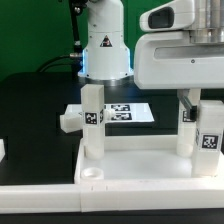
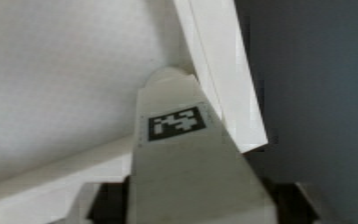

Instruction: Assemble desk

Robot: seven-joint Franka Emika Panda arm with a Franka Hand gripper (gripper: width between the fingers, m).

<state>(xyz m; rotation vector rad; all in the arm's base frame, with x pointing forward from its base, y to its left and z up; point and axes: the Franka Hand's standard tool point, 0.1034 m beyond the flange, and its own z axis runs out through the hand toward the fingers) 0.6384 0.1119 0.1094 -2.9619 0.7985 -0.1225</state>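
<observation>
The desk's white rimmed tabletop (image 1: 140, 165) lies flat at the front. One white tagged leg (image 1: 93, 122) stands upright at its far corner on the exterior view's left. Another leg (image 1: 187, 127) stands at the far corner on the right. My gripper (image 1: 203, 102) hangs over the right end, shut on a third tagged leg (image 1: 211, 138) held upright above the tabletop. In the wrist view this leg (image 2: 179, 130) runs out from between my dark fingers (image 2: 108, 203), with the tabletop's rim (image 2: 220, 70) beside its far end. A fourth leg (image 1: 69, 120) lies on the black table.
The marker board (image 1: 130, 112) lies on the table behind the tabletop. The robot's white base (image 1: 103, 45) stands at the back. An open round socket (image 1: 92, 172) shows in the tabletop's near corner on the exterior view's left. A white object (image 1: 2, 152) sits at the left edge.
</observation>
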